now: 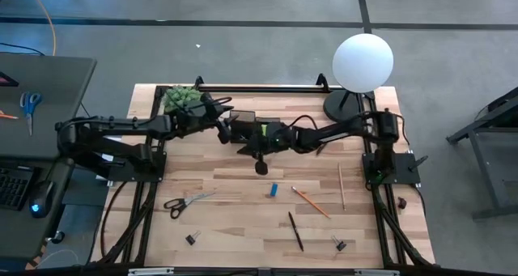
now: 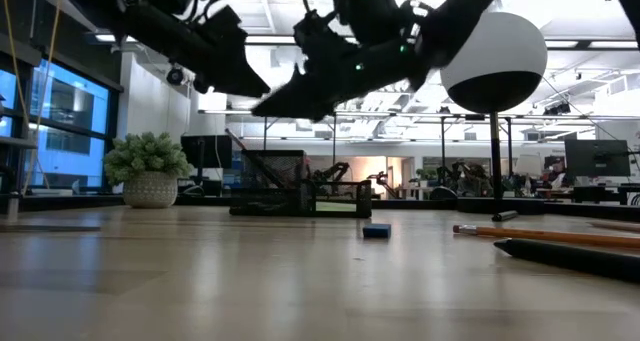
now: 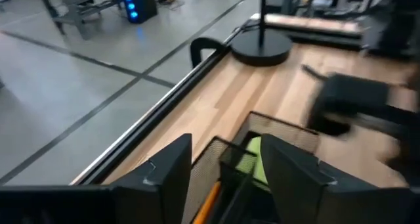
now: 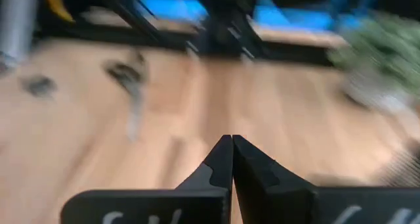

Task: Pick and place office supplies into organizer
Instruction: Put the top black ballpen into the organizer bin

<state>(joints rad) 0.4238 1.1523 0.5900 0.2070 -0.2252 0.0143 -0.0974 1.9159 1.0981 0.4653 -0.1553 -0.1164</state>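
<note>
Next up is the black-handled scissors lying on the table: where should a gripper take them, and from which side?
Judging from the high view, grip the black-handled scissors at the pivot, just blade-side of the finger loops, coming straight down from above. They lie flat with nothing close by, so the fingers can straddle that narrow neck across its width. The loops look too wide and the blade tips too thin to hold steadily. The left gripper is on their side.
</note>
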